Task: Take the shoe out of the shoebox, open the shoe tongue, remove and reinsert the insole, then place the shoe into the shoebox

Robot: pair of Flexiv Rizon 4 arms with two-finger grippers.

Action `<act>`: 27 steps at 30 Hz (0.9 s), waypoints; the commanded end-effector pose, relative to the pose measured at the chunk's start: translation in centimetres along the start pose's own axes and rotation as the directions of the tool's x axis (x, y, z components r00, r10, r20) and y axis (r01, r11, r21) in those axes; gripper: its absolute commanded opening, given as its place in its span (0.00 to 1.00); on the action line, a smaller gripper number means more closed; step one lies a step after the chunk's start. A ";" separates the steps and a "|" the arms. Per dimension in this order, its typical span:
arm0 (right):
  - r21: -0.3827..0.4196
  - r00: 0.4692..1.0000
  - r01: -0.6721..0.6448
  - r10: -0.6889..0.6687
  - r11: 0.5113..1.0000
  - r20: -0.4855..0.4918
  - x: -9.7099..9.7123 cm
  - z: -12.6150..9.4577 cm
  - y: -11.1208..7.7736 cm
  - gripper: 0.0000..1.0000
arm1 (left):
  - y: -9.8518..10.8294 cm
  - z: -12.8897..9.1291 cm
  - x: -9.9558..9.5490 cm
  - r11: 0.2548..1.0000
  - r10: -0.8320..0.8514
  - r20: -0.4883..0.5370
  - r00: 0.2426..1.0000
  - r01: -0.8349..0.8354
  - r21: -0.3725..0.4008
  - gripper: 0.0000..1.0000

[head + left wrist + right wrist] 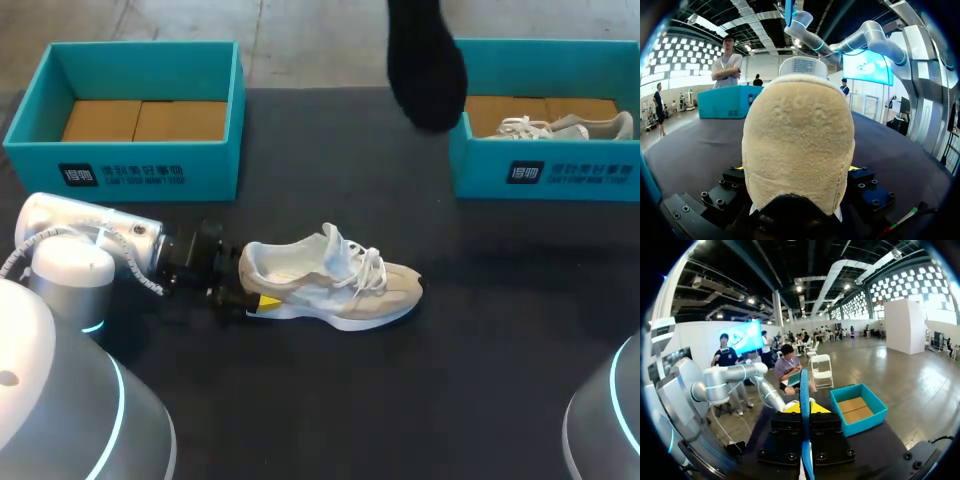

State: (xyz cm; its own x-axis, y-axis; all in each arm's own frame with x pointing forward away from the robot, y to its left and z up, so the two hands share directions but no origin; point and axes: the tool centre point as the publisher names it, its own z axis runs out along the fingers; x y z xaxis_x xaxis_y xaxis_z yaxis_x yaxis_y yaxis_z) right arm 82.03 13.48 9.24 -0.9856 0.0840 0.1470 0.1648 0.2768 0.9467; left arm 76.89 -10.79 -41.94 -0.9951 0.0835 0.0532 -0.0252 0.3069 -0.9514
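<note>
A beige and white sneaker (335,285) lies on its sole on the black table, toe pointing right. My left gripper (251,283) comes in low from the left, one finger on each side of the heel, holding it. In the left wrist view the suede heel (797,145) fills the space between the fingers (740,169). My right gripper (804,410) is raised high above the table, shut on the insole (804,385), seen edge-on as a thin blue strip. In the head view the insole (425,65) hangs as a dark sole-shaped form at the back.
A teal shoebox (150,170) with a cardboard floor stands at the back left. A second teal shoebox (545,170) at the back right holds another pale sneaker (560,127). My arm bases fill the near corners.
</note>
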 end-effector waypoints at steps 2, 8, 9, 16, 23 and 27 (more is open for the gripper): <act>-0.031 1.000 -0.023 0.023 0.999 0.011 0.6 -2.6 1.3 0.00 | 0.2 0.0 -0.1 1.000 -0.001 -0.001 1.000 0.001 -0.002 0.00; -0.065 0.996 -0.092 0.091 0.994 -0.016 0.1 -3.9 2.3 0.00 | 0.2 0.0 -0.1 1.000 -0.001 -0.001 1.000 0.001 -0.002 0.00; -0.066 0.994 -0.106 0.105 0.992 -0.016 -0.1 -4.0 2.4 0.00 | 0.2 0.0 -0.1 1.000 -0.001 -0.001 1.000 0.001 -0.002 0.00; -0.102 0.988 -0.155 0.153 0.983 -0.023 -1.6 -6.2 3.9 0.00 | 0.2 0.0 -0.1 1.000 -0.001 -0.001 1.000 0.001 -0.002 0.00; -0.102 0.987 -0.158 0.157 0.982 -0.017 -1.8 -6.7 4.2 0.00 | 0.2 0.0 -0.1 1.000 -0.001 -0.001 1.000 0.001 -0.002 0.00; -0.102 0.987 -0.158 0.157 0.982 -0.017 -1.8 -6.7 4.2 0.00 | 0.2 0.0 -0.1 1.000 -0.001 -0.001 1.000 0.001 -0.002 0.00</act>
State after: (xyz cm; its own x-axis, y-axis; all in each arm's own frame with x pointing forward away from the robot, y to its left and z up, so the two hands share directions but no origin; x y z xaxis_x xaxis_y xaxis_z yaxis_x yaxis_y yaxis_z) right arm 84.16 7.86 14.82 -0.9487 0.1086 0.2969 0.3113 0.1571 0.9372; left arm 76.89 -10.79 -41.95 -0.9951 0.0835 0.0533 -0.0252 0.3068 -0.9515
